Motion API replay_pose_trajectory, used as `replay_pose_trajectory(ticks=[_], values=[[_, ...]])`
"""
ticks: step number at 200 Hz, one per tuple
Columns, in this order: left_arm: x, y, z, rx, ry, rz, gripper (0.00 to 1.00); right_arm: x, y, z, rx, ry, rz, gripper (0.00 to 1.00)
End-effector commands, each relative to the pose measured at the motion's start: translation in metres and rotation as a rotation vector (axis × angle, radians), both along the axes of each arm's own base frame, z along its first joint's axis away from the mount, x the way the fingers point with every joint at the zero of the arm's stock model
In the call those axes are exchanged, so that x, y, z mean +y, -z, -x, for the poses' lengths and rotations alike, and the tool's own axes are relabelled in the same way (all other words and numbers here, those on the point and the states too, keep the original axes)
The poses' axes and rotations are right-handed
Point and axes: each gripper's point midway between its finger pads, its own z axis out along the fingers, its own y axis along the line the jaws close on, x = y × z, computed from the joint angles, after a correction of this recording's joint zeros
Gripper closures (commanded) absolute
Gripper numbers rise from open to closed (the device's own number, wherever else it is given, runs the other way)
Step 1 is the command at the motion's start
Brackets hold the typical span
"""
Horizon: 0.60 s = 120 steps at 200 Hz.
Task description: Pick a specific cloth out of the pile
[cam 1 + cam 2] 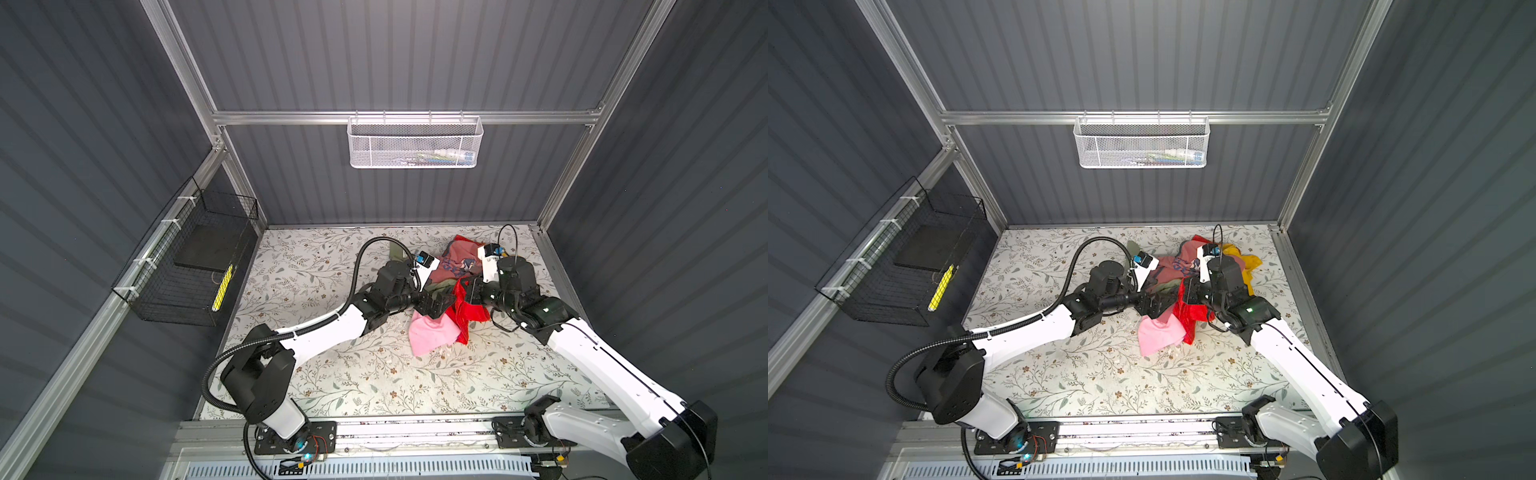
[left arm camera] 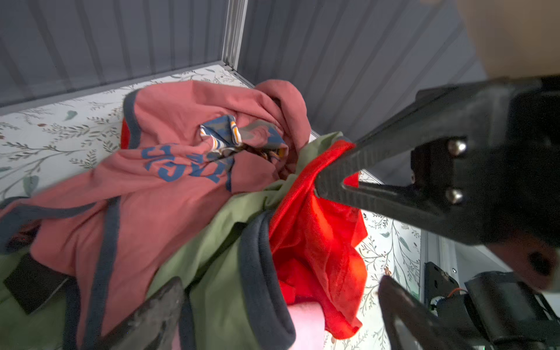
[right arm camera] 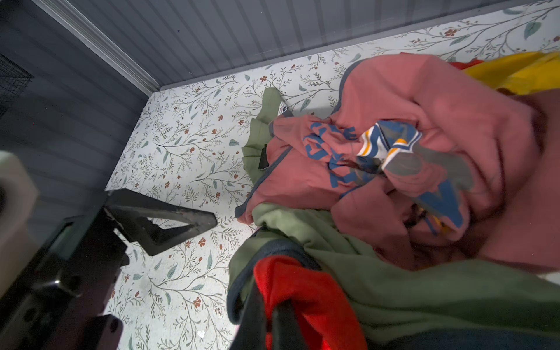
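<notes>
The bright red cloth (image 1: pixel 466 308) (image 1: pixel 1188 312) hangs at the front right of the pile (image 1: pixel 455 264) (image 1: pixel 1173 268), lifted by one bunched corner. My right gripper (image 1: pixel 468 290) (image 1: pixel 1191 291) (image 3: pixel 274 315) is shut on that red cloth (image 3: pixel 306 291), and its tip (image 2: pixel 325 183) shows pinching the fabric in the left wrist view. My left gripper (image 1: pixel 436 302) (image 1: pixel 1156 303) (image 2: pixel 280 283) is open just left of it, its fingers spread around the olive garment's dark trim and the edge of the red cloth (image 2: pixel 321 242), holding nothing.
A light pink cloth (image 1: pixel 432 334) lies in front of the pile, and mustard yellow fabric (image 1: pixel 1246 262) lies behind the right arm. A white mesh basket (image 1: pixel 413 143) hangs on the back wall. A black wire basket (image 1: pixel 187 266) is on the left wall. The floral table (image 1: pixel 332 374) spreads in front.
</notes>
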Motion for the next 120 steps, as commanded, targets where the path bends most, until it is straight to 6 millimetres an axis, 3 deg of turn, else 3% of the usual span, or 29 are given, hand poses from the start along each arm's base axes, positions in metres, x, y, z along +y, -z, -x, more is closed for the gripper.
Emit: replay_pose_trajectory(ticks=[1, 62, 82, 120], values=[[-0.01, -0.016, 0.007, 0.001, 0.038, 0.028, 0.01, 0.004, -0.035, -0.007, -0.113, -0.012, -0.105, 1.0], [-0.044, -0.015, 0.014, 0.006, 0.076, 0.048, 0.02, 0.008, -0.035, -0.005, -0.115, -0.039, -0.154, 1.0], [-0.051, -0.005, 0.011, -0.005, 0.064, 0.003, 0.03, 0.008, -0.041, -0.002, -0.126, -0.047, -0.173, 1.0], [-0.058, -0.002, 0.004, -0.026, 0.031, -0.015, 0.18, 0.004, -0.045, 0.001, -0.132, -0.036, -0.195, 1.0]])
